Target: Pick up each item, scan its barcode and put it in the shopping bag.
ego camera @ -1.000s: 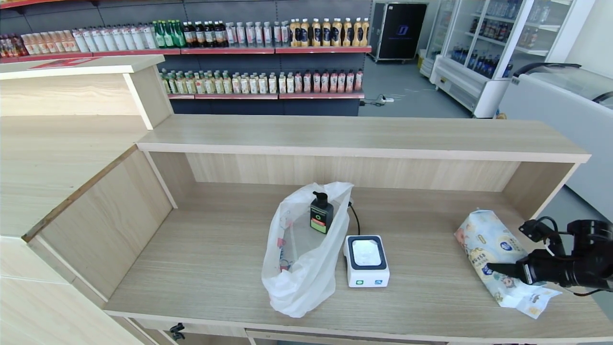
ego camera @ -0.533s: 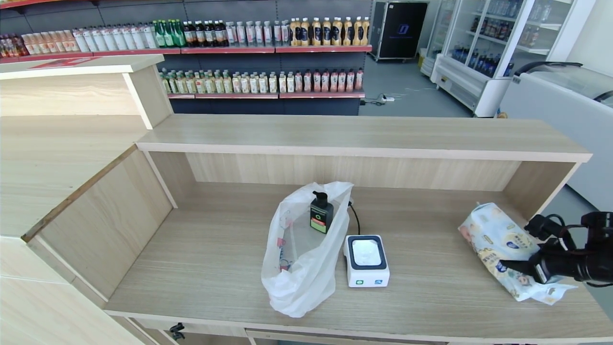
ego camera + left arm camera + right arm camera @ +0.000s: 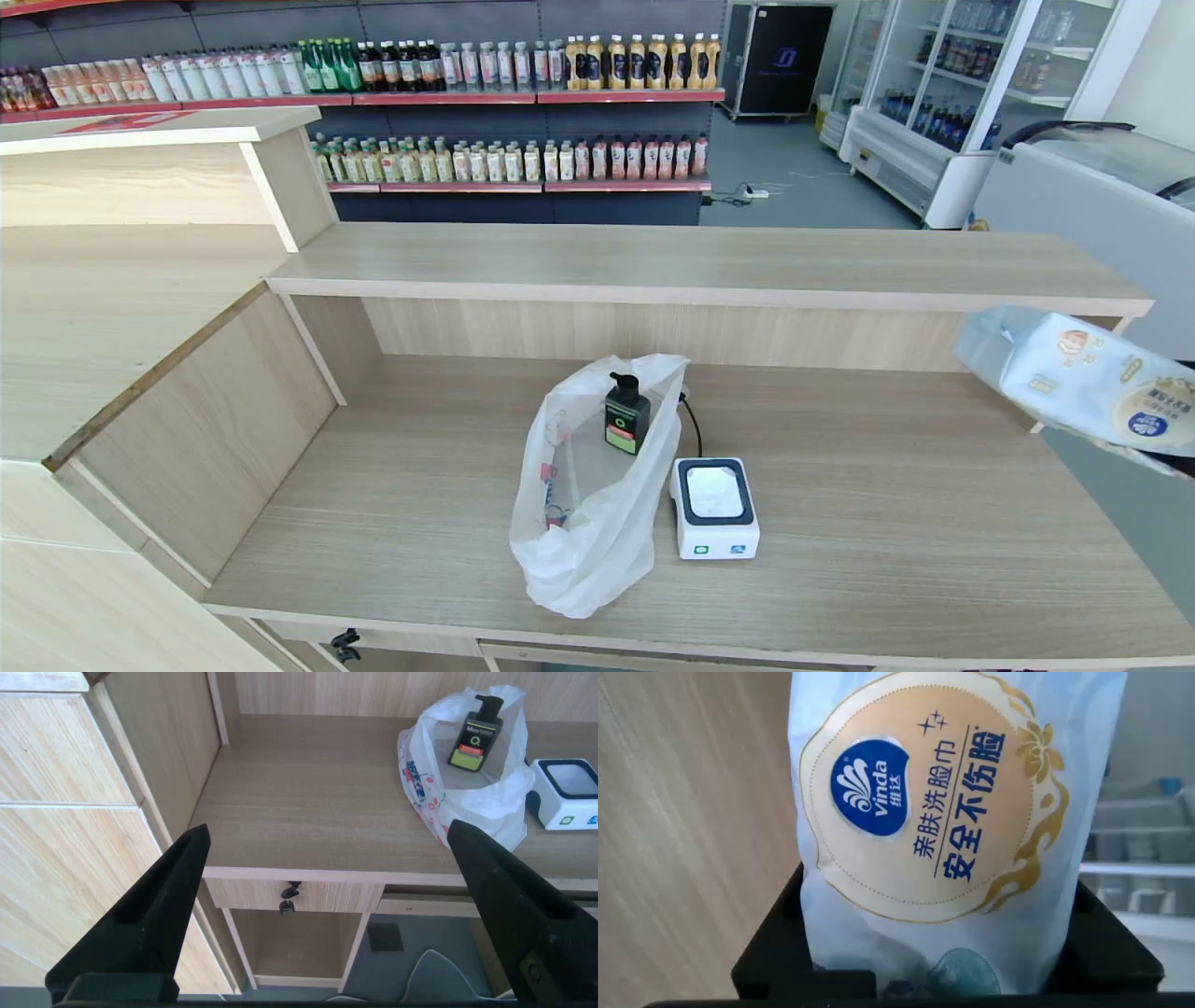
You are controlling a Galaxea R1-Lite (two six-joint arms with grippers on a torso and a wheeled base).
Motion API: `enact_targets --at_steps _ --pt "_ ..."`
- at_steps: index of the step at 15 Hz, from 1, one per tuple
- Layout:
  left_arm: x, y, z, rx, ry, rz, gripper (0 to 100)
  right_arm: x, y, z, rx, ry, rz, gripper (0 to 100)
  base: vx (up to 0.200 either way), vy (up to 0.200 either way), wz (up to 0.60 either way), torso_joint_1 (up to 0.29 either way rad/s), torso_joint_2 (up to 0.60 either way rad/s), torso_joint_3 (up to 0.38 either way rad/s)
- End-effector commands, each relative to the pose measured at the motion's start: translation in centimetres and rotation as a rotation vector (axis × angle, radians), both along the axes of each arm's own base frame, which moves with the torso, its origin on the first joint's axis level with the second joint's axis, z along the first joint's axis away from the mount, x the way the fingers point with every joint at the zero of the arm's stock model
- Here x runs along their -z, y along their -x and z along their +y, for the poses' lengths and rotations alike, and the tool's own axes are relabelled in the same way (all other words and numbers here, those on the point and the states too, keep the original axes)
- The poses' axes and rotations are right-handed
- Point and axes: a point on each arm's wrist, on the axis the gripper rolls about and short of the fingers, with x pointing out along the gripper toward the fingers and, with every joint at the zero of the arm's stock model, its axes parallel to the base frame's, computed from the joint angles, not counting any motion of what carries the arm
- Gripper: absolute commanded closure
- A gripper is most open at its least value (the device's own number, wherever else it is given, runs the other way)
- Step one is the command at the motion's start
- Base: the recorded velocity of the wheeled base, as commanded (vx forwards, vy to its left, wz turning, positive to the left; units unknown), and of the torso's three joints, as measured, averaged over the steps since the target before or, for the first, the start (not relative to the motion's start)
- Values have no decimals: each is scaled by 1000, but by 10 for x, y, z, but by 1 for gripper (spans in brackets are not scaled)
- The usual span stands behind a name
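tissue pack (image 3: 1083, 383): clamped in the right gripper, held in the air clear of the counter, well to the right of the scanner and higher than it; tilted, with one end pointing back toward the scanner's side.
right gripper (image 3: 943, 882): closed on the tissue pack, a black finger (image 3: 771, 947) pressed to each side of the wrapper; round printed label facing the wrist camera.
left gripper (image 3: 329, 831): fingers spread wide with nothing between them; well apart from the scanner, out past the counter's near edge, on the bag's side of the scanner.
scanner (image 3: 714, 509): white box with a dark-framed window facing up, flat on the counter (image 3: 887, 523).
shopping bag (image 3: 597, 485): thin white plastic, standing slumped and touching the scanner's left side; mouth open at the top, toward the back.
pump bottle (image 3: 626, 415): dark, upright inside the bag, just behind and left of the scanner; green and red label facing forward.
cable (image 3: 693, 425): black, running from the scanner's rear toward the counter's back wall.
drawer (image 3: 294, 894): under the counter's front edge, left of the scanner, with a key in its lock.
shelves (image 3: 523, 98): rows of drink bottles, far behind the scanner.
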Motion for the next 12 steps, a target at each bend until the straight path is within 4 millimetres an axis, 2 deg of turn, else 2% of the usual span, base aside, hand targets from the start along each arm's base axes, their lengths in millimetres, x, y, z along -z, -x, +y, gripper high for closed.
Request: enact_targets --at_steps 1,2,3,4,5,6,9,12 --pt "0 0 0 1 0 1 0 -52 47 43 -215 362 -375 100 0 0 0 0 0 0" --pt "0 0 0 1 0 1 0 -58 48 50 -258 426 -444 100 0 0 0 0 0 0" --pt "0 0 0 1 0 1 0 -72 49 69 -360 577 -640 100 0 0 0 0 0 0" --pt "0 0 0 1 0 1 0 -75 51 76 -385 623 -708 100 0 0 0 0 0 0" --pt "0 0 0 1 0 1 0 -88 58 96 -454 745 -924 100 0 0 0 0 0 0" --pt "0 0 0 -1 0 1 0 -91 64 110 -501 797 -1053 100 0 0 0 0 0 0" --pt "0 0 0 1 0 1 0 -96 76 136 -607 792 -1248 100 0 0 0 0 0 0" --pt "0 0 0 1 0 1 0 -90 85 162 -654 779 -1441 100 0 0 0 0 0 0"
